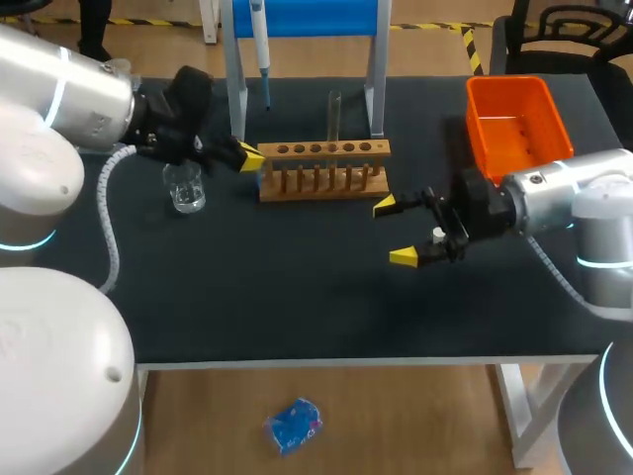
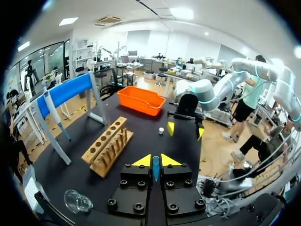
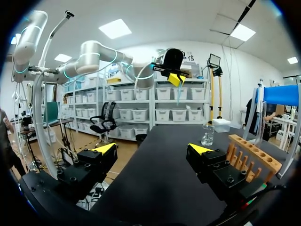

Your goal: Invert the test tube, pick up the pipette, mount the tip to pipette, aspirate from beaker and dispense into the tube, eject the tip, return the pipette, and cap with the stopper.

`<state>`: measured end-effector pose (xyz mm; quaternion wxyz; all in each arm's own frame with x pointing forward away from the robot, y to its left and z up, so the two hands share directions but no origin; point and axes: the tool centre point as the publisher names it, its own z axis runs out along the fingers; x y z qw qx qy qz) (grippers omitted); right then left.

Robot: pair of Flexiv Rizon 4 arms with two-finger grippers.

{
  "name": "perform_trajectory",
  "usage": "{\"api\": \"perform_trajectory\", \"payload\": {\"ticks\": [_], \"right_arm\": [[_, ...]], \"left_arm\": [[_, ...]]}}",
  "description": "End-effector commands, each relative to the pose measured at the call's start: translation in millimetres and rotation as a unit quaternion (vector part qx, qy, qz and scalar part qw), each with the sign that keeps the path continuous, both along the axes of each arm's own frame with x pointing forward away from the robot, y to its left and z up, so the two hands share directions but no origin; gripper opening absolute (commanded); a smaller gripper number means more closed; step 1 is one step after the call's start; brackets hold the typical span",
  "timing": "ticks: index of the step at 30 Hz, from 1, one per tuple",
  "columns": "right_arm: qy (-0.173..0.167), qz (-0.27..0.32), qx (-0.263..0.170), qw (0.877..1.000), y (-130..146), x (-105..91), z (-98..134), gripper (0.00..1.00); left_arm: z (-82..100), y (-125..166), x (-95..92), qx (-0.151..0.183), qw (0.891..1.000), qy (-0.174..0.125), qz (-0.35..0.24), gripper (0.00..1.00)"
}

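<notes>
My left gripper (image 1: 250,157) hovers by the left end of the wooden rack (image 1: 324,168), shut on a small blue pipette tip (image 2: 155,169) that points out past its fingers. From the right wrist view, that tip (image 3: 178,96) hangs below the left gripper (image 3: 175,78). A clear test tube (image 1: 335,115) stands upright in the rack. The glass beaker (image 1: 185,188) sits left of the rack, below my left arm. The pipette (image 1: 262,45) hangs on the blue stand at the back. My right gripper (image 1: 395,232) is open and holds nothing, low over the table right of the rack. A small white stopper (image 2: 161,131) lies near it.
An orange bin (image 1: 516,124) stands at the back right corner of the black table (image 1: 297,297). The blue stand's legs (image 1: 235,89) rise behind the rack. Bare tabletop runs along the front.
</notes>
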<state>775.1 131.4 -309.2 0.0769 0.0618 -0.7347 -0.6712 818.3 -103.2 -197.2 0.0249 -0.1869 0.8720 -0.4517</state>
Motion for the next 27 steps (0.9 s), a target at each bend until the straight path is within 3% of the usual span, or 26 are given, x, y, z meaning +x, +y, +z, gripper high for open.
{"api": "perform_trajectory", "payload": {"ticks": [1,2,4,5,6,9,14,27], "right_arm": [[0.006,-0.006,-0.002,1.000,10,2.7,-1,1.00],[0.005,-0.015,-0.007,1.000,13,4.1,-1,1.00],[0.007,-0.020,-0.003,1.000,16,5.9,-1,1.00],[0.007,-0.023,0.000,1.000,17,6.5,0,1.00],[0.008,-0.027,0.001,1.000,19,7.5,1,1.00],[0.008,-0.036,0.008,0.999,23,9.5,3,1.00],[0.006,-0.040,0.008,0.999,26,10.1,4,1.00],[0.006,-0.040,0.008,0.999,26,10.1,4,1.00]], "left_arm": [[-14.8,-36,7.6,0.008,1.000,-0.011,-0.018,0.00],[-16.6,-43,4.4,0.030,0.999,-0.029,-0.020,0.00],[-16.6,-53,-2.0,0.003,0.999,-0.032,-0.035,0.00],[-18.8,-58,-4.1,0.022,0.998,-0.040,-0.035,0.00],[-21.1,-64,-6.7,0.002,0.998,-0.033,-0.048,0.00],[-27.9,-81,-11.2,-0.005,0.998,-0.039,-0.056,0.00],[-42.4,-115,-16.0,-0.013,0.996,-0.021,-0.090,0.00],[-42.4,-115,-16.0,-0.013,0.996,-0.021,-0.090,0.00]]}}
